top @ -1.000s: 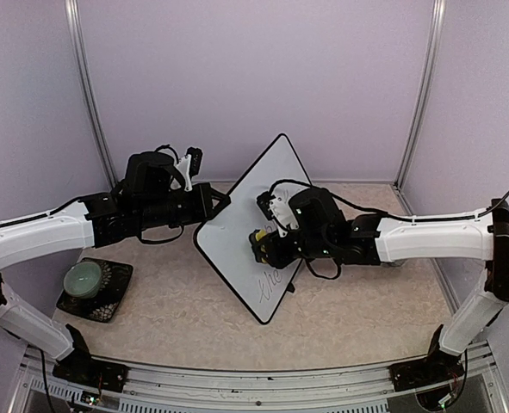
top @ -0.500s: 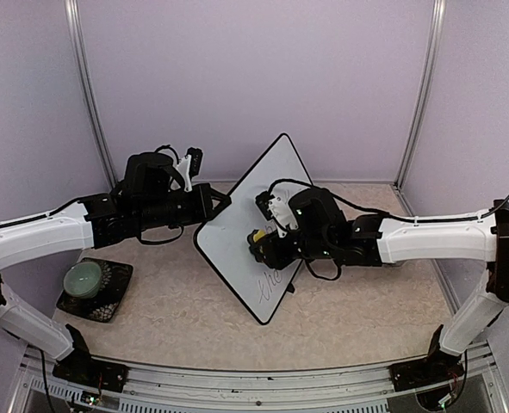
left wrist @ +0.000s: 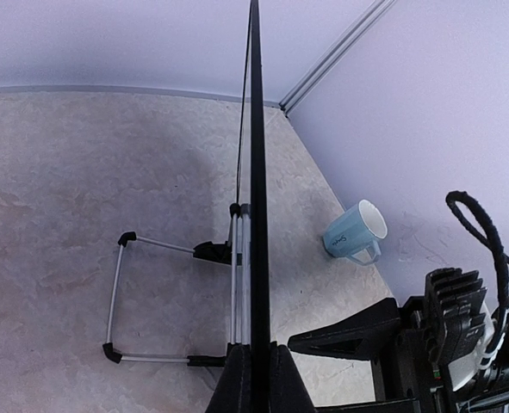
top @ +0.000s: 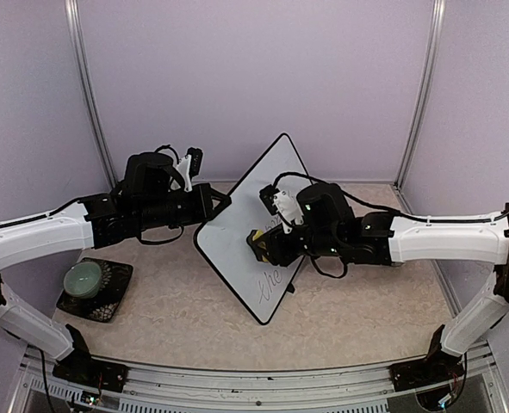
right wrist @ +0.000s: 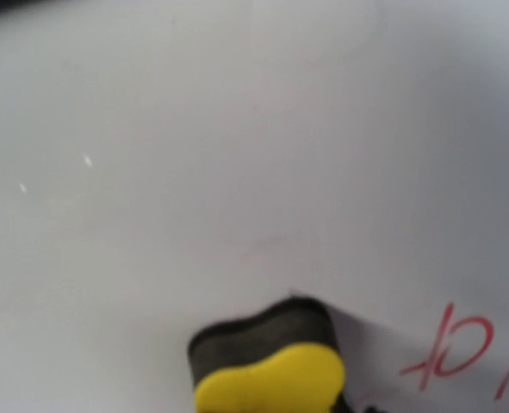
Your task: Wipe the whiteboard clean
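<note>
Holding the whiteboard (top: 237,211) by its left edge, the left claw (top: 215,205) is pressed together on the thin black frame. In the left wrist view we see this frame edge-on between its fingers (left wrist: 237,383). The board stands tilted on the counter (top: 176,301), one corner high at the back and one corner low toward us, so its long line runs from far to near. The right claw (top: 258,243) pinches a yellow sponge eraser (right wrist: 267,370) and keeps its dark side against the white face, about the middle of the board. The face to the left of the eraser looks clean. Some handwriting (top: 271,282) lies lower, between the eraser and the near corner, and more lies up and to the right of the eraser. In the right wrist view, red strokes (right wrist: 448,353) are just beside the eraser, on its right. We judge that the next wipe must go down along the board toward this near corner. The right arm is the nearer one for it, and the left only needs to steady the board.
</note>
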